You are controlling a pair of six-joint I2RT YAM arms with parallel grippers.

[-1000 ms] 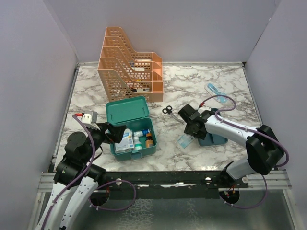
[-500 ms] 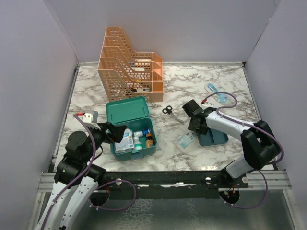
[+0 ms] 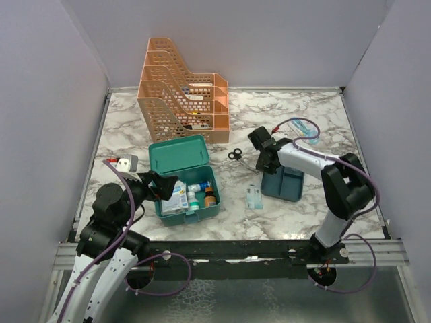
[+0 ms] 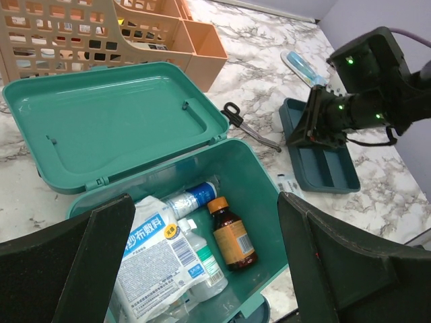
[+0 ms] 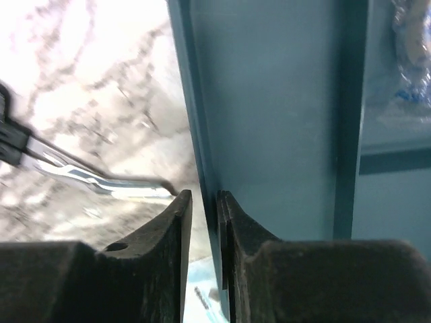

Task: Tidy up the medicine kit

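Two hazards are suggested by how things lie. First, the divided tray point(image 3: 286, 187) is pinched by the right gripper point(image 5: 202, 198) on one thin wall only, the long wall facing the medicine kit point(image 3: 195, 214), with the fingers pressed almost together across the rim. If it is lifted from there, it may swing down or slip out, since its weight hangs off to one side. Second, the scissors point(image 3: 238, 156) are seen in the right wrist view with a blade tip just beside that same wall, so they could be snagged or dragged along. A small packet point(image 3: 254, 197) near the tray's near left corner could be swept too. The left gripper point(image 3: 159, 186) is spread wide, gripping nothing, over the kit's left end, where a collision could be caused if the tray is brought across.

The kit is placed left of centre on the marble table point(image 3: 256, 111), in front of the orange rack point(image 3: 182, 87), mouth upward, its lid point(image 3: 179, 156) thrown back toward the rack. Its long axis is laid across the table, slightly skewed. The tray is set to its right, apart from it, open side up. Its long axis is judged to run roughly far to near, so about a quarter turn would be needed before it could be seated over the brown bottle point(image 4: 232, 235) and sachet pack point(image 4: 158, 252).
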